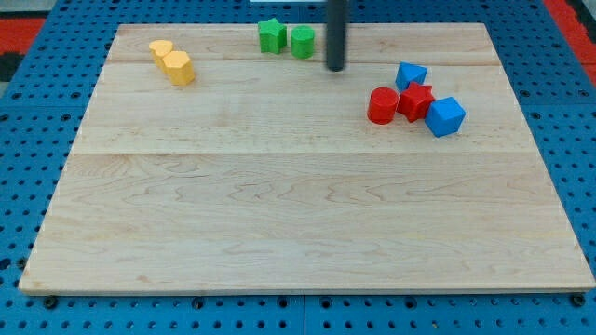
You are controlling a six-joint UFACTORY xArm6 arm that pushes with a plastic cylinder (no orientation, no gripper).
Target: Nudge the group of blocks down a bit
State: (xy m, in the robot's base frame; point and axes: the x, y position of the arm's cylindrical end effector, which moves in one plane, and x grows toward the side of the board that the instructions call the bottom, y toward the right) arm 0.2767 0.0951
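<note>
My tip (335,67) rests on the wooden board (298,205) near the view's top, just right of the green pair. A group of blocks lies to its lower right: a red cylinder (382,106), a red star block (415,100), a blue block (411,75) above them and a blue cube (445,116) at the right, all touching or nearly so. The tip stands apart from this group, up and to its left.
A green star-like block (272,35) and a green cylinder (302,42) sit side by side at the top edge. Two yellow blocks (173,61) lie together at the top left. A blue pegboard (28,140) surrounds the board.
</note>
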